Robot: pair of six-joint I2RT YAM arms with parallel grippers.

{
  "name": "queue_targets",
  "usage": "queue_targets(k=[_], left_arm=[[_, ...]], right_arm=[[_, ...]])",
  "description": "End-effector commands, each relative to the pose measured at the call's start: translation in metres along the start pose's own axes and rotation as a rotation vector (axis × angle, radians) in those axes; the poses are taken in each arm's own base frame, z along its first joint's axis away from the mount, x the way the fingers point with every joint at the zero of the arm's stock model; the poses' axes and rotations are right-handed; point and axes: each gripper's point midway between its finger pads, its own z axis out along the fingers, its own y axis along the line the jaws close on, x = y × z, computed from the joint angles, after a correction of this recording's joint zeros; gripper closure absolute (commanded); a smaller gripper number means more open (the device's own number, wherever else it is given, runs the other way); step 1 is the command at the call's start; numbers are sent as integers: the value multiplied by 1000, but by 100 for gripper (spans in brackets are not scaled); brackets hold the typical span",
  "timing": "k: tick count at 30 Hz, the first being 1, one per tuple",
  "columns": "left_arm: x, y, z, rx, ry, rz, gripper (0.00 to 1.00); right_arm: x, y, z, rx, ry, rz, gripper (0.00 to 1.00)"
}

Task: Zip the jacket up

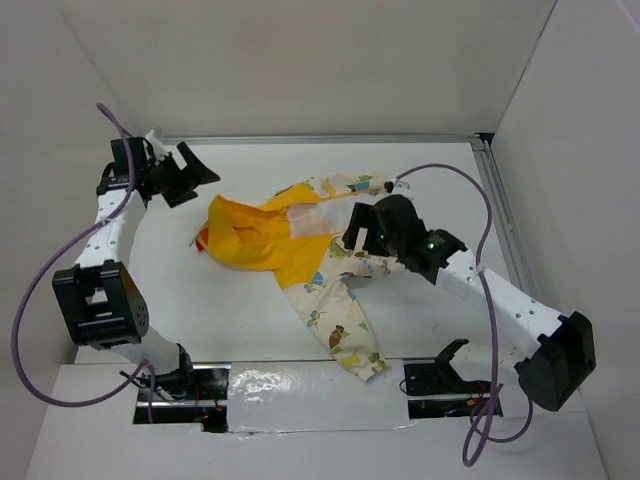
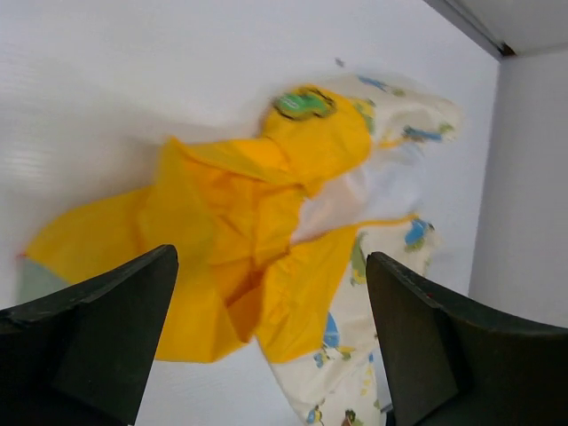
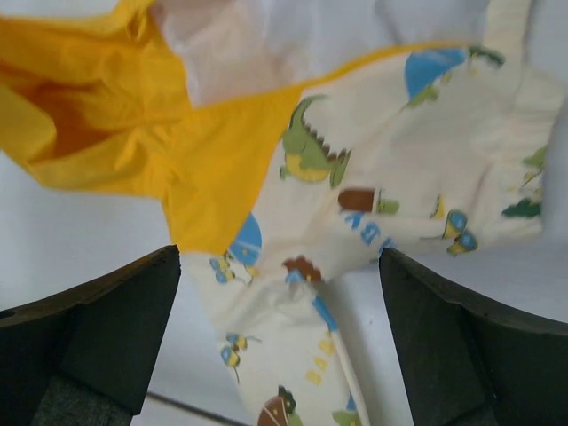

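— Where is the jacket (image 1: 300, 250)?

— On the white table (image 1: 440, 180), about the middle, rumpled. The yellow lining is turned outward and the yellow hood (image 1: 235, 235) is bunched toward the left. One printed sleeve (image 1: 345, 335) runs to the near edge. I cannot make out the zipper.

— And the left gripper (image 2: 271, 257)?

— Its jaws stand wide apart with nothing between them. It hangs over the far left of the table, beside the hood and clear of the fabric.

— The right gripper (image 3: 280, 257)?

— Also spread wide and gripping nothing. It hovers over the cream printed body, where that meets the yellow lining. Whether its fingertips brush the cloth, I cannot tell.
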Motion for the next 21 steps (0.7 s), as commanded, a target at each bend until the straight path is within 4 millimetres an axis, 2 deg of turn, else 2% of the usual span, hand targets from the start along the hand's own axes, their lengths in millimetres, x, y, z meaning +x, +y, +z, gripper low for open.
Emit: queue_targets(k=[1,2,3,4,5,6,7,8,9,10,11,12,13,14,15,17,18,19,20,21], left_arm=[[46,-62,-12,201,80,73,1],[83,-73,-9,242,150,93,1],[103,-78,-7,253,191,93,1],[151,-85,-3,271,297,103,1],[171,-91,-2,292,330,120,1],[192,-91,-1,300,371,128,1],[222,-102,-4,344,439,159,1],[246,-93,-3,339,501,143,1],[256,-96,-4,357,529,143,1],[278,-96,-6,375,596,142,1],[284,-95,-3,367,603,150,1],[287,-93,1,352,599,152,1],[289,-87,11,322,601,156,1],[286,-83,18,307,595,157,1],[279,-75,32,269,589,137,1],[267,-61,52,206,575,110,1],[254,-52,69,172,571,89,1],[245,-45,80,124,551,80,1],[238,-39,90,107,546,90,1],[222,-35,109,80,525,93,1]], right_arm=[[-58,1,19,26,-90,7,0],[-68,-7,28,33,-70,23,0],[-67,-14,50,58,-25,-8,0],[-94,-17,56,65,-59,11,0],[-102,-15,66,46,-51,-25,0],[-118,-14,90,49,-46,-31,0],[-126,-18,100,75,-37,-25,0],[-133,-27,114,109,-13,-13,0],[-144,-22,141,105,13,-26,0],[-140,-29,151,138,49,-21,0],[-126,-40,177,168,101,-23,0],[-131,-37,186,160,97,-18,0],[-117,-44,200,181,140,-9,0],[-109,-45,205,177,160,-8,0],[-103,-49,210,182,168,-2,0],[-83,-57,214,194,211,16,0],[-73,-60,213,200,235,25,0],[-57,-64,208,207,269,31,0],[-49,-65,205,200,280,38,0],[-46,-58,193,168,281,47,0]])
